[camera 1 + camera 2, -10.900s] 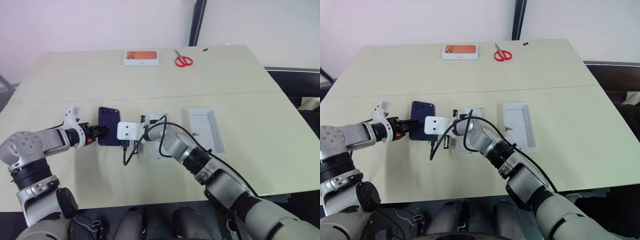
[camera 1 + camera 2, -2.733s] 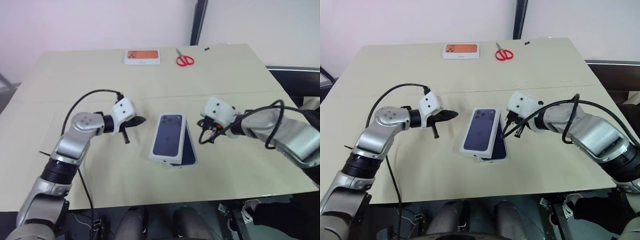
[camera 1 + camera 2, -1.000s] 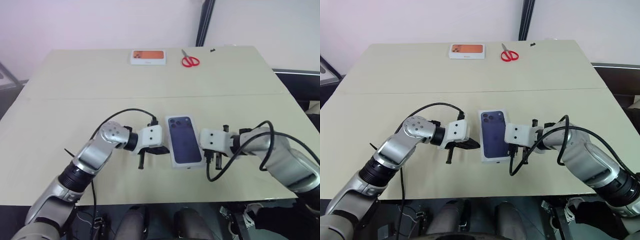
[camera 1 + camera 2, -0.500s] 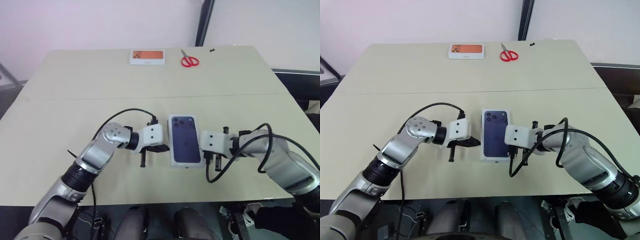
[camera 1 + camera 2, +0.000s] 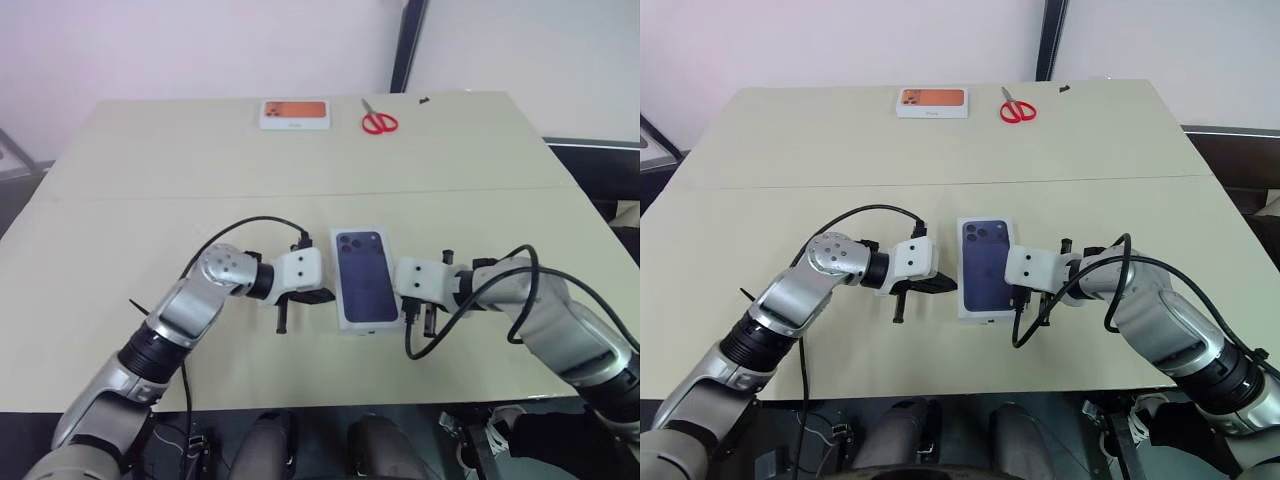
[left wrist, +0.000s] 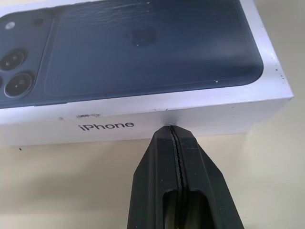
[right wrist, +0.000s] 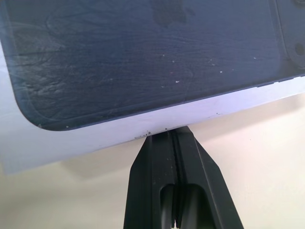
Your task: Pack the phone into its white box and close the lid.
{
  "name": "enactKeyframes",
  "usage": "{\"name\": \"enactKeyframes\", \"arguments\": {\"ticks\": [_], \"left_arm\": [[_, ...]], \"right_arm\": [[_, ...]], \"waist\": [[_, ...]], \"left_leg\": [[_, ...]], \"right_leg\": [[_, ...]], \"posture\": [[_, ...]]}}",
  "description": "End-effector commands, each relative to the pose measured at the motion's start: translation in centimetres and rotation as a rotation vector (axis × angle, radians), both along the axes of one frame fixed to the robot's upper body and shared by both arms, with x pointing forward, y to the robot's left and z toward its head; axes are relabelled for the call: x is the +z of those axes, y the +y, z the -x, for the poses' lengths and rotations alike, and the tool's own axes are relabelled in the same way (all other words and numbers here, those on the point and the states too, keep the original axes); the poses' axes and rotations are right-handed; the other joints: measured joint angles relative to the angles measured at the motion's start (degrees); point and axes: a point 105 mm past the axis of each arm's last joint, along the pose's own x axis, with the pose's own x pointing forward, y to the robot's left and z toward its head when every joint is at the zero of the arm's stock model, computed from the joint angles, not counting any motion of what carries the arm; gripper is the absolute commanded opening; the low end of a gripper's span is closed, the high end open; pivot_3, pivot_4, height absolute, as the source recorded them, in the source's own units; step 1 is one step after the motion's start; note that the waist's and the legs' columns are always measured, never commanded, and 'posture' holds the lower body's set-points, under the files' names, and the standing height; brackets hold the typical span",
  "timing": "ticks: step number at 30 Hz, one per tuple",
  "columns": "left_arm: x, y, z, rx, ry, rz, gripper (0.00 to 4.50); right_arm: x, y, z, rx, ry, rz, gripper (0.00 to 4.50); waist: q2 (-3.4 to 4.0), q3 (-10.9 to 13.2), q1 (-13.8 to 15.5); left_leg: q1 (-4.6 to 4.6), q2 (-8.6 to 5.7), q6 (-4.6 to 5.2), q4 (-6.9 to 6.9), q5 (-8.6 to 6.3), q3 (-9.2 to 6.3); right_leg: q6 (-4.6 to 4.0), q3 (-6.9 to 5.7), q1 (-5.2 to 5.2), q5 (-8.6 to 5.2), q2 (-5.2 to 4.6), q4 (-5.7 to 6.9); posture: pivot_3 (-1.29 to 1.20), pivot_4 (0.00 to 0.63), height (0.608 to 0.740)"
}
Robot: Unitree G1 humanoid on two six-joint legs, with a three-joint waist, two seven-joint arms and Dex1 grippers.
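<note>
The lid [image 5: 363, 276], white with a dark blue phone picture, lies flat over the white box at the middle of the table, long side pointing away from me. The phone is hidden. My left gripper [image 6: 172, 128] is shut, its tip touching the lid's left side wall just past the printed "iPhone" lettering. It also reaches in from the left in the right eye view [image 5: 952, 285]. My right gripper [image 7: 167, 131] is shut too, its tip pressed against the opposite side wall near the lid's near corner.
A white box with an orange picture [image 5: 294, 113] and red scissors [image 5: 379, 123] lie at the table's far edge. Black cables loop from both wrists over the table [image 5: 120, 230] beside the box. The front edge runs just below the arms.
Since several seconds ago both shut grippers have closed in on the box's sides and the skewed lid has squared up. Over the last second the box and both grippers have shifted slightly left.
</note>
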Motion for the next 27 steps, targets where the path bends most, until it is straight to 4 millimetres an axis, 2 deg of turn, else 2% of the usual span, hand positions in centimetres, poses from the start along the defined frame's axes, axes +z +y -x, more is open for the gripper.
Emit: {"name": "enactKeyframes", "arguments": {"ticks": [1, 13, 20, 27], "left_arm": [[1.5, -0.4, 0.3, -0.032, -0.043, 0.036, 0.00], [1.2, 0.3, 0.1, -0.012, -0.030, 0.012, 0.00], [1.6, 0.9, -0.7, 0.032, -0.048, 0.027, 0.00], [1.6, -0.4, -0.4, 0.014, -0.044, 0.059, 0.00]], "right_arm": [[1.1, 0.8, 0.0, 0.041, -0.044, -0.015, 0.02], [0.5, 0.5, 0.7, 0.050, -0.017, 0.001, 0.02], [0.9, -0.3, 0.2, 0.024, -0.032, 0.014, 0.02], [1.4, -1.1, -0.2, 0.012, -0.044, 0.027, 0.02]], "waist": [[0.00, 0.00, 0.00], [0.00, 0.00, 0.00], [0.00, 0.00, 0.00], [0.00, 0.00, 0.06]], "left_leg": [[0.00, 0.00, 0.00, 0.00, 0.00, 0.00], [0.00, 0.00, 0.01, 0.00, 0.00, 0.00], [0.00, 0.00, 0.01, 0.01, -0.01, 0.00], [0.00, 0.00, 0.01, 0.03, 0.00, 0.00]], "right_leg": [[0.00, 0.00, 0.00, 0.00, 0.00, 0.00], [0.00, 0.00, 0.00, 0.00, 0.00, 0.01], [0.00, 0.00, 0.00, 0.00, 0.00, 0.01], [0.00, 0.00, 0.01, 0.00, 0.00, 0.01]], "posture": [[0.00, 0.150, 0.740], [0.00, 0.150, 0.740], [0.00, 0.150, 0.740], [0.00, 0.150, 0.740]]}}
